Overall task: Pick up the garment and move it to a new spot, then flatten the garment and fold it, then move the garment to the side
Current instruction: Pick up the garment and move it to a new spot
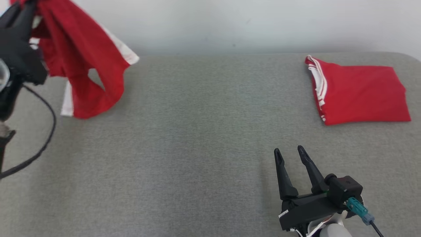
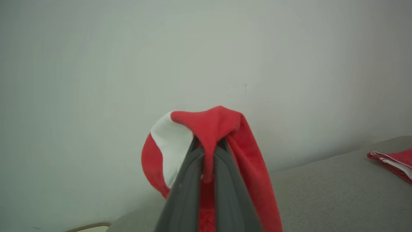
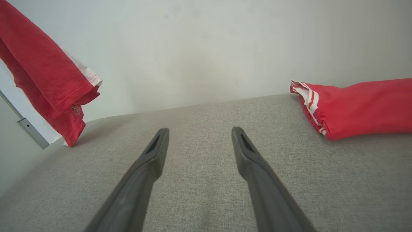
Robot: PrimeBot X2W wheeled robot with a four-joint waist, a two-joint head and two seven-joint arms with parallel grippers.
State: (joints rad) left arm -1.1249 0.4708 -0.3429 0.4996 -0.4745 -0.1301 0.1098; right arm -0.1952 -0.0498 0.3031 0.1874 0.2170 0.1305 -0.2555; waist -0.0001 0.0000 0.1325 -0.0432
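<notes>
Garment [image 1: 82, 59], red with white trim, hangs from the left gripper [image 2: 208, 146], whose jaws are clenched on a bunched fold. The rest drapes below them, the lowest hem at or just above the grey cushion [image 1: 197, 131]. To move it well, I would keep that pinch firm, carry it toward the bare middle and lower it trailing, so the cloth spreads rather than heaps. The right gripper [image 1: 289, 149] hovers low with jaws spread and empty, free to catch a loose corner. Beyond and right of those jaws lies a second red garment [image 1: 358, 93], folded. That makes two garments and two grippers.
</notes>
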